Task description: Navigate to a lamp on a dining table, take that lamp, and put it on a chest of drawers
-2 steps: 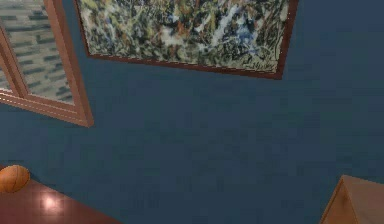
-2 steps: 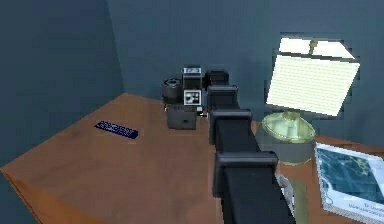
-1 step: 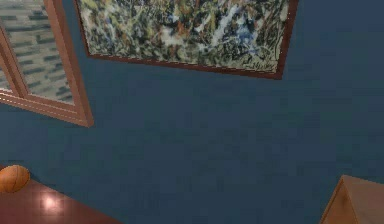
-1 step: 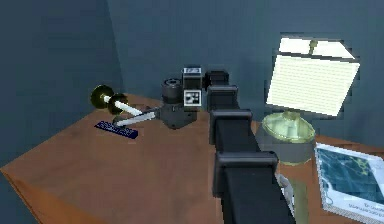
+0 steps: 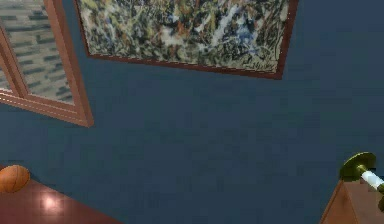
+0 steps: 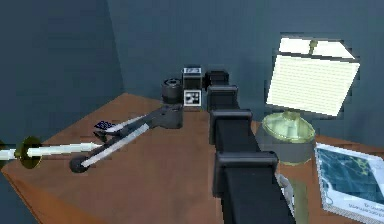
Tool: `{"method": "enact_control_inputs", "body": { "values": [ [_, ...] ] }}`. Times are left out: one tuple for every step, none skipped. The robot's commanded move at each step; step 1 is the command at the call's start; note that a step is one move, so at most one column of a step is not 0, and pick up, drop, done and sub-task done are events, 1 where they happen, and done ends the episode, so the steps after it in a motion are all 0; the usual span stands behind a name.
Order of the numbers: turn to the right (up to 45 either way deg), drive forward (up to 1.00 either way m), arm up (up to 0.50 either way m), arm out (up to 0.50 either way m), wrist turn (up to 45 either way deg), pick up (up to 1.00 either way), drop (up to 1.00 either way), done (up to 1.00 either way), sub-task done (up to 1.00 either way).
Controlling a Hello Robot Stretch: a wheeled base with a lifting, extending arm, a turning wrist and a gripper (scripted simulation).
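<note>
Dark two-finger gripper is hanging over reddish-brown wooden table; whether holding anything, cannot tell; white-shaded, pale-green-based lamp is standing beside arm.

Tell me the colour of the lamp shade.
The lamp shade is creamy white, finely ribbed; best in the arm side view.

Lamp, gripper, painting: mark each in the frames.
lamp (image 6: 312, 78), arm side view, middle of the shade.
gripper (image 6: 88, 157), arm side view, between the fingertips.
painting (image 5: 185, 30), forward view, middle of the canvas.
</note>
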Motion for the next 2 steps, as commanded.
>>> {"method": "enact_control_inputs", "body": {
  "values": [
    [0.0,0.0,0.0,0.0,-42.0,0.0,0.0,0.0,0.0],
    [0.0,0.0,0.0,-0.24,0.0,0.0,0.0,0.0,0.0]
  ]
}}
